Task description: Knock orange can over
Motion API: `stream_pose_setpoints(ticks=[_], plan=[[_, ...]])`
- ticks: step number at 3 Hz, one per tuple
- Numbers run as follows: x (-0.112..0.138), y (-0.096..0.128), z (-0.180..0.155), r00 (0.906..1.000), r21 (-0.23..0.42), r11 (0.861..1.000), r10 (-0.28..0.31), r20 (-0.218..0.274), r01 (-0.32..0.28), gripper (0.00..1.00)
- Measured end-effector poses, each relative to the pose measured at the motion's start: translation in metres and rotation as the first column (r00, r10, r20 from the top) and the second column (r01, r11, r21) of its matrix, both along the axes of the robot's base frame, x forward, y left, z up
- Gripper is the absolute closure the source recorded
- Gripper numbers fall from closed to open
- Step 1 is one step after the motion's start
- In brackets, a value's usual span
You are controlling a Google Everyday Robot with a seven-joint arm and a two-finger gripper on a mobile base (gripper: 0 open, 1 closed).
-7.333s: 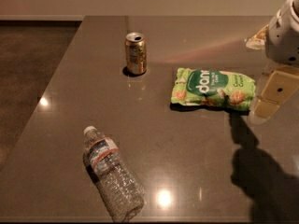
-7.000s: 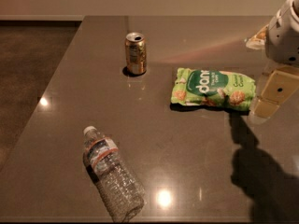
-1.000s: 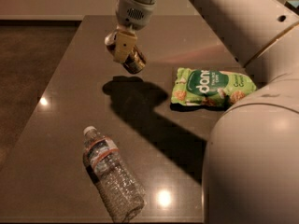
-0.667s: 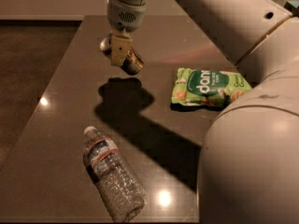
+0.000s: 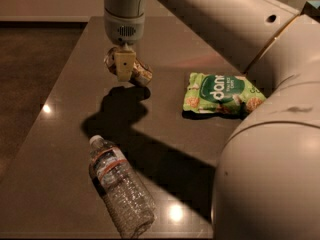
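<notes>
The orange can (image 5: 142, 74) is at the far middle of the dark table (image 5: 65, 119). It leans steeply, its top end up to the left, and is partly hidden behind my gripper. My gripper (image 5: 122, 67) hangs from the arm above, its jaws around the can. The gripper's shadow falls on the table in front of the can.
A clear plastic water bottle (image 5: 121, 185) lies on its side near the front left. A green snack bag (image 5: 220, 91) lies to the right of the can. My large pale arm (image 5: 272, 149) fills the right side. The table's left edge drops to a dark floor.
The arm has swung from the right side across to the can. The can, upright seven seconds ago, now leans over. In the last second the gripper has shifted slightly left and down.
</notes>
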State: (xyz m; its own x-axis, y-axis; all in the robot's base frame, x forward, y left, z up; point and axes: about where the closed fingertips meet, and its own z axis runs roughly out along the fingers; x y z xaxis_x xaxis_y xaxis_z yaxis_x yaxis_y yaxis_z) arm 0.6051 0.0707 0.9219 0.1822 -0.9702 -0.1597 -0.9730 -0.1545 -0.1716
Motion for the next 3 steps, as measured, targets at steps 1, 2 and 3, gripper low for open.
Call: stream_pose_setpoints(ticks=[1,2,3], plan=[[-0.006,0.002,-0.009,0.9998,-0.044,0.999,0.021,0.0,-0.021,0.35],[-0.012,0.001,-0.017,0.9993,-0.069,0.997,0.034,-0.014,-0.035,0.12],[-0.025,-0.004,-0.035,0.998,-0.08,0.996,0.035,-0.052,-0.039,0.0]])
